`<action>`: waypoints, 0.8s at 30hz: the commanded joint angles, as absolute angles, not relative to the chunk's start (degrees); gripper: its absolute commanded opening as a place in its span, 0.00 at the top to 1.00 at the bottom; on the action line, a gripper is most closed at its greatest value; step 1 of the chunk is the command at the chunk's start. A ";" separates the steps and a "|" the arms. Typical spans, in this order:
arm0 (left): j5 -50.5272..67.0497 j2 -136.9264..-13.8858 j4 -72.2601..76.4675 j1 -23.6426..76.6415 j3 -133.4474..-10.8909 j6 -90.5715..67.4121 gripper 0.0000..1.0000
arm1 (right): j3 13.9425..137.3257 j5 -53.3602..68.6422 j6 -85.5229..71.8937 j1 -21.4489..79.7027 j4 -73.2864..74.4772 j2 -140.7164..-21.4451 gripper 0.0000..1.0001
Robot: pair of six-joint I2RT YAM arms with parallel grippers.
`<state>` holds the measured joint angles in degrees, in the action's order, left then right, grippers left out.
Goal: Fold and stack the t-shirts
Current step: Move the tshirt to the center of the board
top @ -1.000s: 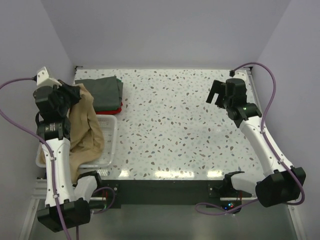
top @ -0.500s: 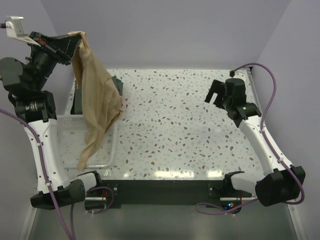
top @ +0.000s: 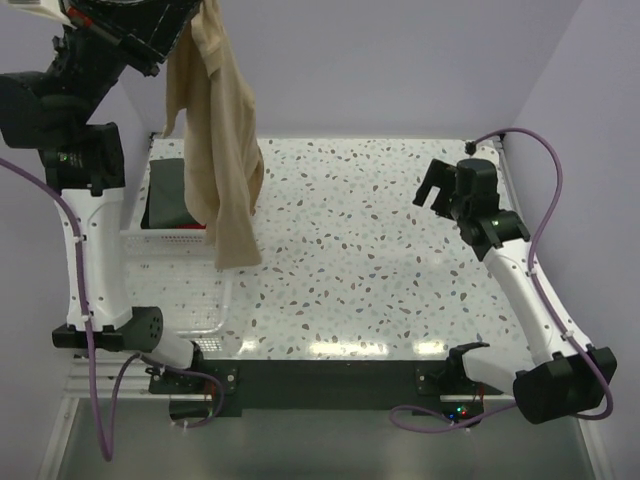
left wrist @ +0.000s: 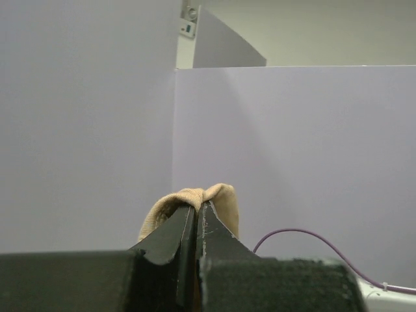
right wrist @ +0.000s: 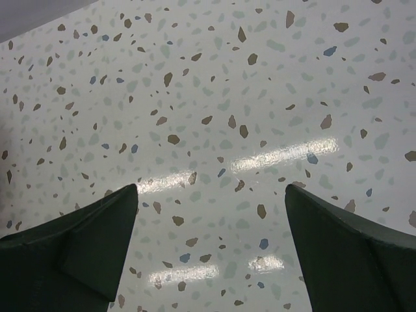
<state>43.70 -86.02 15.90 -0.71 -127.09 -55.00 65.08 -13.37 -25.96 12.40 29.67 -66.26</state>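
The left gripper (top: 186, 18), raised high by the far-left corner, has its black jaws pressed together on a bunched fold of the soft tan t-shirt (top: 218, 140). The shirt hangs limp in long creases, its lowest tip near the far-right corner of the white plastic mesh basket (top: 195, 300). Behind it lies the folded dark grey-green t-shirt (top: 168, 195). The right gripper (top: 433, 192) hovers with its fingers spread wide, gripping nothing, over the glossy speckled tabletop (top: 370, 260), whose middle and right side offer open room up to the purple walls (top: 400, 60).
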 commanded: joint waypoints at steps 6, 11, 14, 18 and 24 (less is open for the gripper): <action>37.36 -96.05 18.54 18.53 -133.41 -52.47 1.00 | 68.64 -18.28 -24.96 12.30 33.22 -62.14 0.02; 38.23 -101.94 20.74 23.99 -132.38 -53.88 1.00 | 68.38 -20.21 -24.26 12.30 35.50 -60.38 0.01; 37.62 -103.18 20.05 23.82 -127.71 -50.29 1.00 | 67.85 -21.62 -24.08 12.31 37.43 -59.24 0.01; 29.40 -105.82 12.32 20.49 -121.48 -43.16 1.00 | 67.32 -21.97 -23.56 12.22 40.34 -58.18 0.01; 18.03 -112.58 0.83 16.96 -115.31 -38.34 0.31 | 65.04 -19.16 -23.55 12.30 45.35 -57.74 0.01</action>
<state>26.72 -109.69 8.40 18.48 -116.51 -43.79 65.91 -19.99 -24.38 12.36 41.45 -58.57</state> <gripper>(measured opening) 0.662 0.986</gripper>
